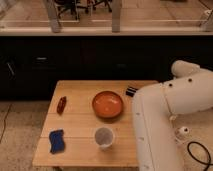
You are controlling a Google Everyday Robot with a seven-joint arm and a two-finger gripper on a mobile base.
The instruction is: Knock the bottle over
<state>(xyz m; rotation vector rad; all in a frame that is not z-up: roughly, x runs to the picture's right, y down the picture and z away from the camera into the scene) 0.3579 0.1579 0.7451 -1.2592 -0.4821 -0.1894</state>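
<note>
— White arm (155, 125) fills the near right and blocks part of the desk (75, 122). Where is the hand?

— Out of sight, somewhere behind that arm on the right. Open or closed, I cannot tell.

— What lies nearest?

— A blue sponge (56, 140) at the near left. A pale cup (104, 137) stands upright by the front edge, apart from the sponge. Past the cup an orange bowl (107, 104) sits mid-desk. Left of the bowl, a small reddish-brown thing (61, 104) lies flat.

— And the bottle?

— No upright bottle shows. A small dark thing (131, 91) sits at the far right, just beside the arm and near the bowl. Whether that is the bottle I cannot say; otherwise it may be hidden behind the arm.

— So how should the knock go?

— I judge the step to be the approach. Bring the hand in level from the side and meet the bottle high on its body. Push briefly toward bare wood, away from bowl and cup. Avoid the far edge, where it could roll off, and keep the arm clear of the bowl.

— Any writing to read?

— None. No label or brand is legible on anything, nor on the dark cabinets (75, 60) behind.
</note>
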